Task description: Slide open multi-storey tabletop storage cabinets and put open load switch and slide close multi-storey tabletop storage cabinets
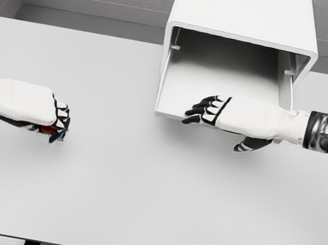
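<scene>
Head view: load switch (54,133) is seen gripped in the curled fingers of the left hand (33,109), well left of the open drawer (221,85). Right hand (229,115), fingers extended and empty, is held at the drawer's front lip.

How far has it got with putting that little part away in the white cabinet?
Opening looks done: the cabinet has its drawer pulled out, with the right hand spread at its front edge. In hand: the left hand is curled around a small red and dark object, probably the switch. Left: placing it inside and sliding the drawer closed.
</scene>
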